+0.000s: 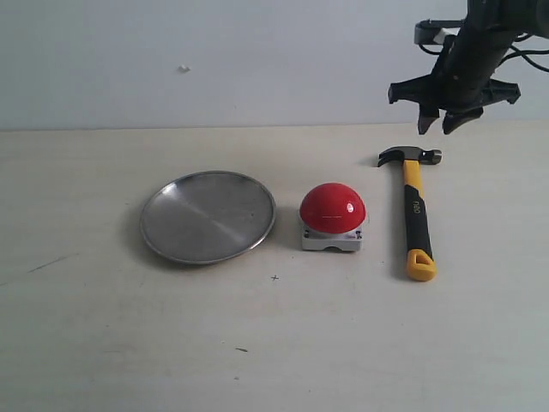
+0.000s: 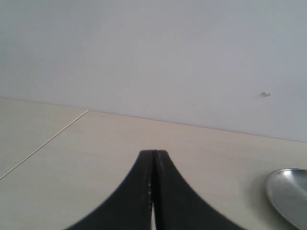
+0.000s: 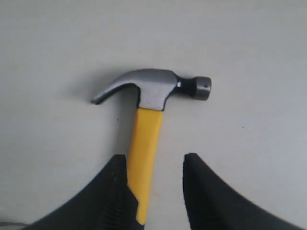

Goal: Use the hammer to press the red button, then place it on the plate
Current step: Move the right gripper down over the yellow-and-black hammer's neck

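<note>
– Jaws first: are the right jaws spread or pinching?
– Spread, with nothing gripped. The left jaws are pressed together and also empty. They are out of the exterior view, and their own camera catches only an edge of the plate.
– Then give me the layout, biggest thing first.
– The table (image 1: pixel 86 343) carries all three things in a row. The plate (image 1: pixel 208 216) lies bare, with nothing on it. The hammer (image 1: pixel 415 215) lies flat on the table, well apart from the plate at its three o'clock. Its head points to twelve and its looped yellow tip to six. The red button (image 1: pixel 333 209) sits between them, just beside the plate's rim and apart from the hammer.
– Where do the right jaws stand against the hammer?
– They hang in the air at about one o'clock of its head in the exterior view. The right wrist view looks down between them onto the yellow handle. I see no contact there.
– So how far along is the job?
– I judge it is at the very start. The hammer is not yet grasped, nothing shows that the button has been pressed, and the plate holds nothing.
– And what remains?
– All of it. The right jaws must come down and close on the handle, lift it and bring the head onto the red dome. Then they carry the hammer to nine o'clock and lay it on the plate.
</note>
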### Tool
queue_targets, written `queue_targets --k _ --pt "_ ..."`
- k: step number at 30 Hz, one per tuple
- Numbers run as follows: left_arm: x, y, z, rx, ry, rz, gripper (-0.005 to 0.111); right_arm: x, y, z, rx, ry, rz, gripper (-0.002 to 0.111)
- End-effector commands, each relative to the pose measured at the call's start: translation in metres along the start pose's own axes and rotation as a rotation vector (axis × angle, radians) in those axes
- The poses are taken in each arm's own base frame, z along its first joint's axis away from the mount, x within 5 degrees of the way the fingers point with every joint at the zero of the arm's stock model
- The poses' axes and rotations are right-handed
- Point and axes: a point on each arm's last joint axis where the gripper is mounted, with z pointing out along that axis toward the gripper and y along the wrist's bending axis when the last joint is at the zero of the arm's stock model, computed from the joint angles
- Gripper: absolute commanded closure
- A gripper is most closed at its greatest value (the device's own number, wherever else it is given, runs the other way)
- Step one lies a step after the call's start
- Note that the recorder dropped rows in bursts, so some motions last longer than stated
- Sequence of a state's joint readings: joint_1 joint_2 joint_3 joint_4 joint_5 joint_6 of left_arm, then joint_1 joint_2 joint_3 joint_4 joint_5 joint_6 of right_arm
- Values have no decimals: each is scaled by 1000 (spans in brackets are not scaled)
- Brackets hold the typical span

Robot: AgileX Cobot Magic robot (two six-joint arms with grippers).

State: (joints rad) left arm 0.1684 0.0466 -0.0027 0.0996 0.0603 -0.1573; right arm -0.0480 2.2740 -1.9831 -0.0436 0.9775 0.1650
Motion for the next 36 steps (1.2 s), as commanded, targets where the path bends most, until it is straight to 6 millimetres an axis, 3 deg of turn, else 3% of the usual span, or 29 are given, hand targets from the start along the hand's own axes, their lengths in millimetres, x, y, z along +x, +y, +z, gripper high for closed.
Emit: queue_targets --k 1,4,13,21,36 --pt "0 0 0 2 -4 -2 107 -5 -7 18 10 90 -2 62" --pt "0 0 0 2 -4 -2 107 -11 -1 26 -35 85 20 54" --pt "0 0 0 2 -4 -2 107 -16 5 61 -81 127 45 54" --pt "0 0 0 2 -4 -2 107 -9 -3 75 11 173 53 54" --pt "0 0 0 2 -4 -2 107 -7 -1 94 -5 151 85 54"
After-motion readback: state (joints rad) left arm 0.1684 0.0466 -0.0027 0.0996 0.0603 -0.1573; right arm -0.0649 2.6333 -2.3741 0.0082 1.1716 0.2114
